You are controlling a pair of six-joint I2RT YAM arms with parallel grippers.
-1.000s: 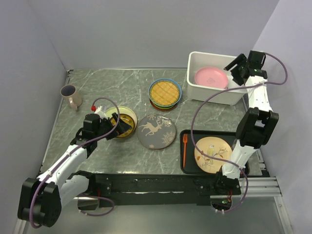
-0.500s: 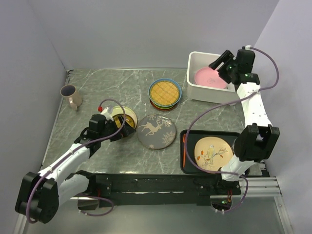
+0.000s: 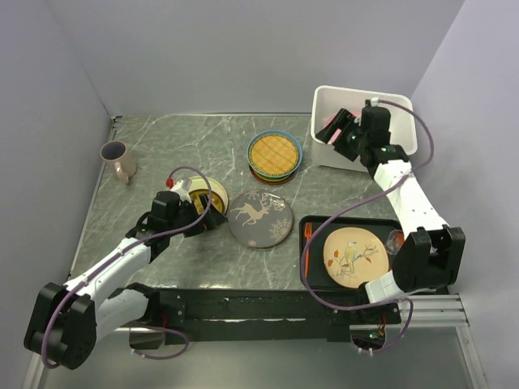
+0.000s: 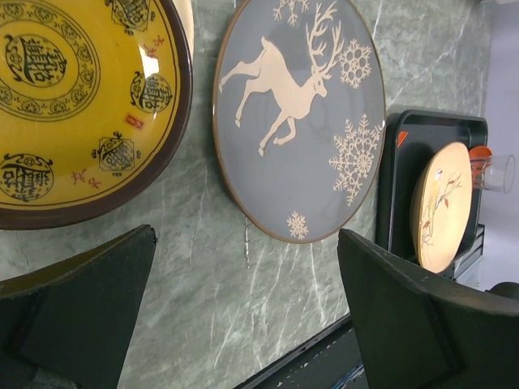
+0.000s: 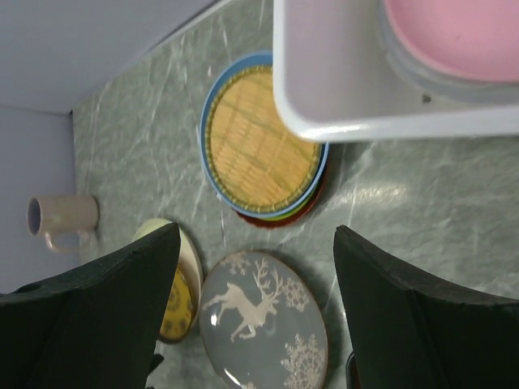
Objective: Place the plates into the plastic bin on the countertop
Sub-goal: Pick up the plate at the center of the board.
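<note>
The white plastic bin [image 3: 403, 111] stands at the back right of the countertop [image 3: 178, 146], with a pink plate [image 5: 462, 36] lying inside it. My right gripper [image 3: 336, 132] hovers open and empty over the bin's front left corner, looking down at the plates [image 5: 255, 235]. A stack topped by the yellow lattice plate [image 3: 275, 154] sits left of the bin. The grey deer plate [image 3: 259, 218] lies mid-table. My left gripper [image 3: 212, 217] is open and empty, low over bare marble between the deer plate [image 4: 300, 113] and a yellow patterned dish [image 4: 73, 97].
The yellow dish [image 3: 207, 201] rests on a pale plate. A black tray [image 3: 318, 279] at the front right holds a bird plate [image 3: 353, 255], an orange fork [image 3: 307, 247] and a clear glass [image 3: 395, 239]. A mug [image 3: 117, 159] stands at the far left.
My right gripper has swung left from the bin's right side, across the bin, to its front left corner, staying open. The left gripper has edged right toward the deer plate.
</note>
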